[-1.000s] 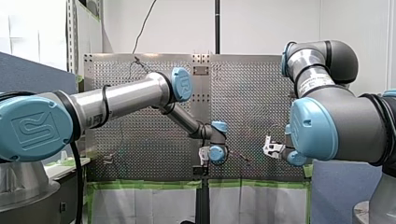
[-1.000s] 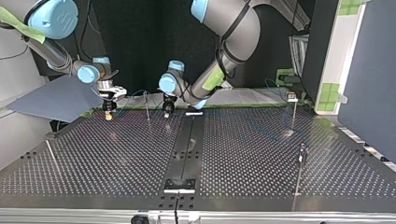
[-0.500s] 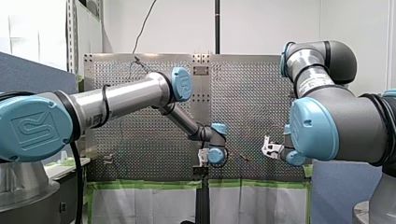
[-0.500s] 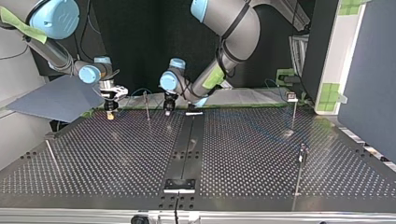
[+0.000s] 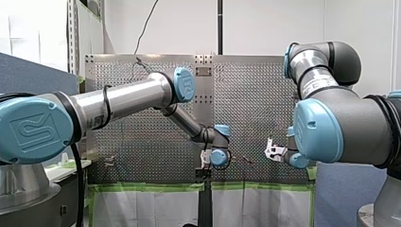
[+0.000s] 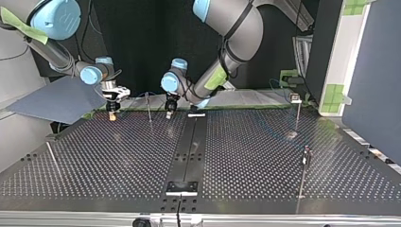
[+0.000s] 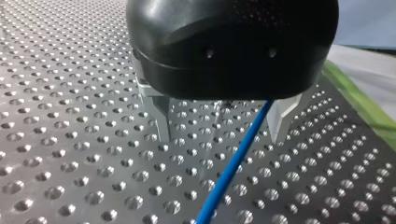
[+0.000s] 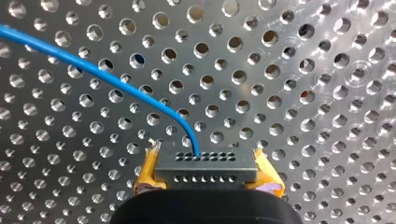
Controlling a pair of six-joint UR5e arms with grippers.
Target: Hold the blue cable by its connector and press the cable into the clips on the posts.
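Note:
In the right wrist view my right gripper (image 8: pixel 208 164) is shut on a grey multi-hole connector (image 8: pixel 205 176), yellow pads (image 8: pixel 148 169) on both its ends. The thin blue cable (image 8: pixel 116 84) leaves the connector and curves away over the perforated plate. My left gripper (image 7: pixel 219 122) stands open just above the plate. The blue cable (image 7: pixel 233 168) runs freely between its metal fingers (image 7: pixel 156 116). At the far edge in the top view, a thin post (image 6: pixel 148 106) stands between my right gripper (image 6: pixel 111 112) and my left gripper (image 6: pixel 169 111).
More thin posts stand at the top view's right (image 6: pixel 297 109) and right front (image 6: pixel 305 161), and a slanted rod (image 6: pixel 53 158) at its left. A black strip (image 6: pixel 189 146) runs down the table's middle. A blue-grey panel (image 6: pixel 56 99) leans by my right arm.
My left gripper has opened and let go of the cable. Both arms have stayed almost in place.

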